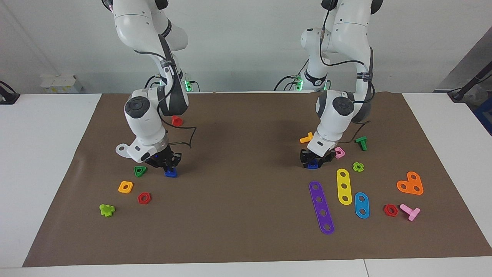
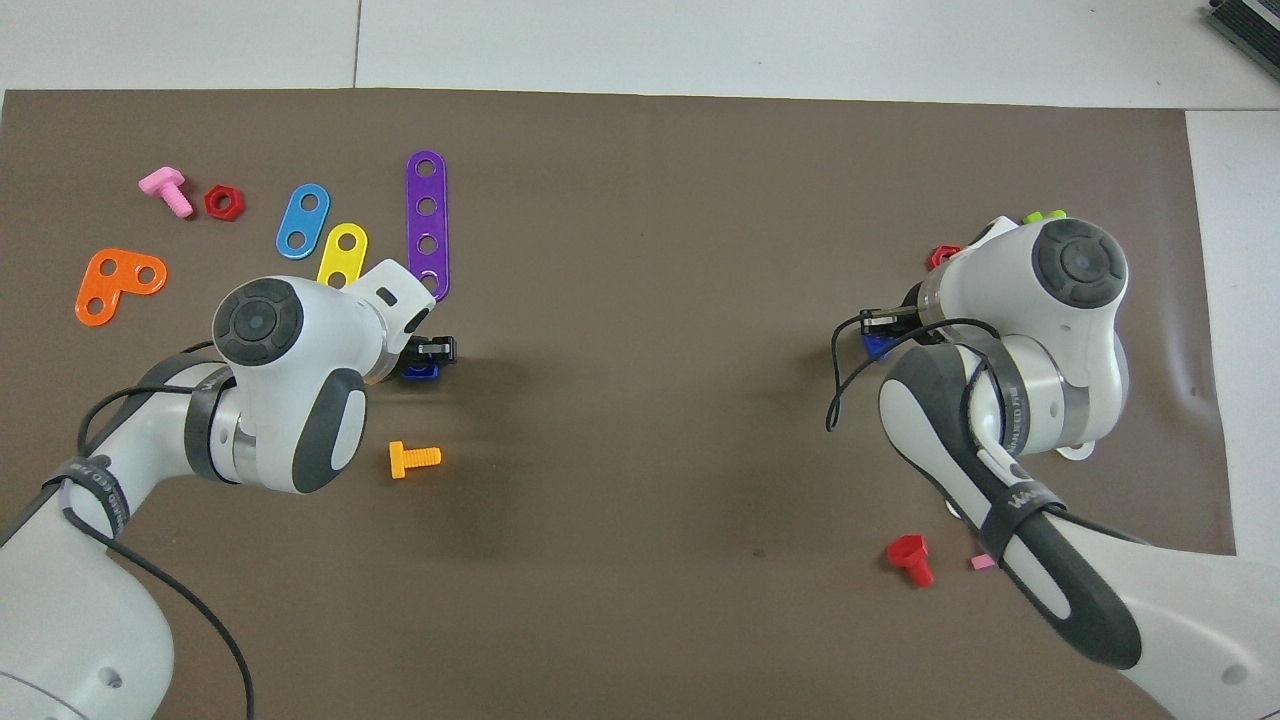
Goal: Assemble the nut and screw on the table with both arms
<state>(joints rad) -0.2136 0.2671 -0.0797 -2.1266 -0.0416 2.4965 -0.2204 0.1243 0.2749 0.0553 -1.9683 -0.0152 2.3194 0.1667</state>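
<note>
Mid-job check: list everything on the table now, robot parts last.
nut: 1, dark blue, between left gripper's closing fingers
screw: 1, dark blue, gripped by right gripper
purple strip, yellow strip, light-blue strip: 3, left arm's end
orange plate: 1, left arm's end
red nuts: 2, one at each end
pink nut: 1, beside left gripper
orange nut, green nut: 2, right arm's end
pink bolt, green bolt, orange bolt: 3, left arm's end
red bolt: 1, right arm's end
lime pieces: 2, one at each end
mat: 1, brown, on white table
left gripper, right gripper: 2, black, left still closing, right shut on screw
</note>
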